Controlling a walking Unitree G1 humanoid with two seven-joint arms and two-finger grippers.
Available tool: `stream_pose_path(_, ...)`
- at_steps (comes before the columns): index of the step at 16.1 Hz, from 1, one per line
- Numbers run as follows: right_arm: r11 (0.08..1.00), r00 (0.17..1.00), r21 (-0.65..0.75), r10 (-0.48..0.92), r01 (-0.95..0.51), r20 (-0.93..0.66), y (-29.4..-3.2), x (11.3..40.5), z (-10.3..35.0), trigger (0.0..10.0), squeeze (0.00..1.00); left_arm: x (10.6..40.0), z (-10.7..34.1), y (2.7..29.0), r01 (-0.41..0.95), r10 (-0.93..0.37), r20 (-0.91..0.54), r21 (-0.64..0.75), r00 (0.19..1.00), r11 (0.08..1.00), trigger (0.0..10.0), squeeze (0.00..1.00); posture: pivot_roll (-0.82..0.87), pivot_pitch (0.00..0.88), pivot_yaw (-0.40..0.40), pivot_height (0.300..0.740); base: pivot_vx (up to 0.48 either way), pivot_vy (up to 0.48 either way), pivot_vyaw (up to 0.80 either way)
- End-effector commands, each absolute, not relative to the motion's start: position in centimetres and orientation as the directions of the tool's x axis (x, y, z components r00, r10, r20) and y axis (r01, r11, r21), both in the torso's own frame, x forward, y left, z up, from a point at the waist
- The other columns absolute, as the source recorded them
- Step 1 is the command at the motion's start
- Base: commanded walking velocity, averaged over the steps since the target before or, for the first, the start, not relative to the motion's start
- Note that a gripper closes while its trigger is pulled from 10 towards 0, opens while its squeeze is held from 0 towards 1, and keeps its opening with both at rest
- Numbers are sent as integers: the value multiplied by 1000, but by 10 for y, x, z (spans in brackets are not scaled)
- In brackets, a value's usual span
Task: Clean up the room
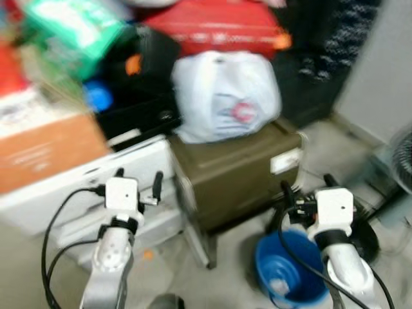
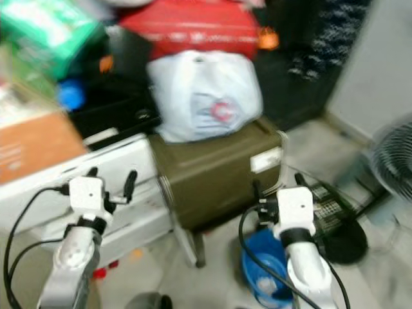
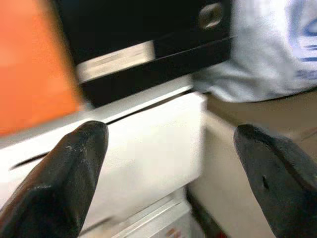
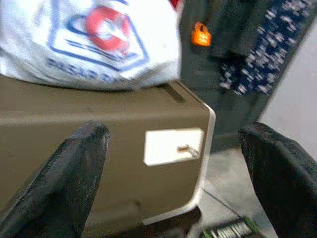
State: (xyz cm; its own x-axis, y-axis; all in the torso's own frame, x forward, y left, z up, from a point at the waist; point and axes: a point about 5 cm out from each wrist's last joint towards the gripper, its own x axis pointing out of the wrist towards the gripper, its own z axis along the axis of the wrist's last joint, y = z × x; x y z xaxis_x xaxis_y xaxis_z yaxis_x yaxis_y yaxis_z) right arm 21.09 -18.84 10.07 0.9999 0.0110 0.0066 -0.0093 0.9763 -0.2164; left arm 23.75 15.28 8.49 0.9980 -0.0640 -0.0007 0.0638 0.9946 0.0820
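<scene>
Quick count, blurry shot though: one white plastic bag (image 1: 225,96) at top center, on one olive-brown cabinet (image 1: 241,174) in the middle. One red case (image 1: 215,26) above it. One blue bucket (image 1: 267,257) lower right, one orange cardboard box (image 1: 45,154) on the left, one green package (image 1: 74,26) upper left. Two end effectors: left end effector (image 1: 138,175) and right end effector (image 1: 308,182), both spread wide.

A white plastic bag (image 1: 225,96) sits on top of an olive-brown box (image 1: 241,170), with a red case (image 1: 212,26) behind it. A blue bucket (image 1: 286,270) stands on the floor (something pale inside). A fan (image 2: 393,161) stands at the right.
</scene>
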Motion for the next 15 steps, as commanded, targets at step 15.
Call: stream_pose_path(15,973,998,-232,-12,-2,-60,-198,192,82,10000,0,204,79,170,39,-31,-55,171,998,985,10000,0,-84,52,11,740,0,0,800)
